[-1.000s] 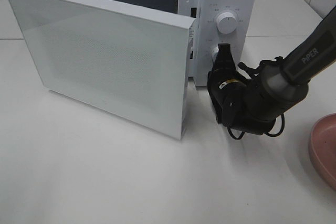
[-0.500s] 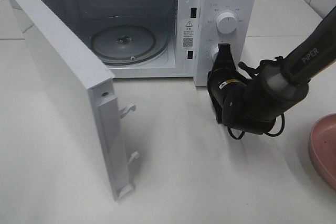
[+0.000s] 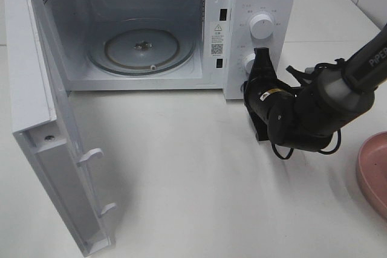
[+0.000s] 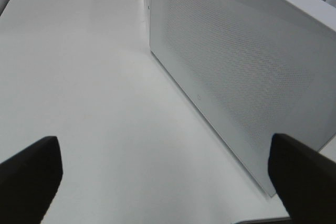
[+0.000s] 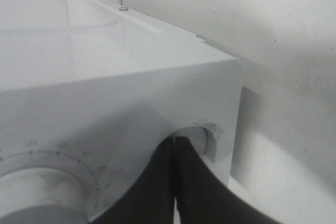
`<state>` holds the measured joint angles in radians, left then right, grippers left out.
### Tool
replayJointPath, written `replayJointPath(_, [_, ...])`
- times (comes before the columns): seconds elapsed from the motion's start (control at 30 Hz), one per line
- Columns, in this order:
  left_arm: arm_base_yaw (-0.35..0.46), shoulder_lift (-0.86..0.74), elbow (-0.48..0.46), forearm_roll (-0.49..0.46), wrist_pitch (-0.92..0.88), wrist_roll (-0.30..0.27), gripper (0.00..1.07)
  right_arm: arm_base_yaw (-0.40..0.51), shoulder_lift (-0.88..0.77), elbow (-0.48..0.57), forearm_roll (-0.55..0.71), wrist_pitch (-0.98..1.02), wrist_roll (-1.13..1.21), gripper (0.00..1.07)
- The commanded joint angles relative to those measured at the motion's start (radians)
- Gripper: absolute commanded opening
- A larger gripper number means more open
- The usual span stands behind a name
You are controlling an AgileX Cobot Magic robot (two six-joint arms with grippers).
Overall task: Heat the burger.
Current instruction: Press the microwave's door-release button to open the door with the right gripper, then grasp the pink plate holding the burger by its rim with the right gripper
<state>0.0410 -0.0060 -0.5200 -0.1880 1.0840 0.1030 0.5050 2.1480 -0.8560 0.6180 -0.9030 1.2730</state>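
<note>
Swung wider than a second ago, the microwave door (image 3: 42, 149) now stands fully open on the left, baring the glass turntable (image 3: 142, 49). The right hand (image 3: 261, 57), fingers pressed together and gripping nothing, points at the lower knob (image 3: 248, 61); whether it touches cannot be told. The left hand (image 4: 165, 174) hangs spread wide above the counter (image 3: 199, 173), outside the door. A pink plate (image 3: 372, 170) sits far right. The burger shows in no view.

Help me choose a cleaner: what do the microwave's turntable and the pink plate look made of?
The turntable looks like clear glass: it is see-through, with glossy highlights. The pink plate has a smooth, fairly matte finish, perhaps plastic or ceramic. Only its edge shows, so I cannot tell which.
</note>
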Motion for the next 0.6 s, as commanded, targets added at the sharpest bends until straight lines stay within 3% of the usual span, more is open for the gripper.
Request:
replayJointPath(0.03, [-0.002, -0.016, 0.002, -0.001, -0.009, 0.001, 1.0, -0.011, -0.041, 0.016, -0.019, 0.027, -0.03, 0.0])
replayJointPath(0.6, [-0.002, -0.016, 0.002, -0.001, -0.009, 0.001, 1.0, -0.014, -0.254, 0.144, -0.043, 0.307, -0.285, 0.0])
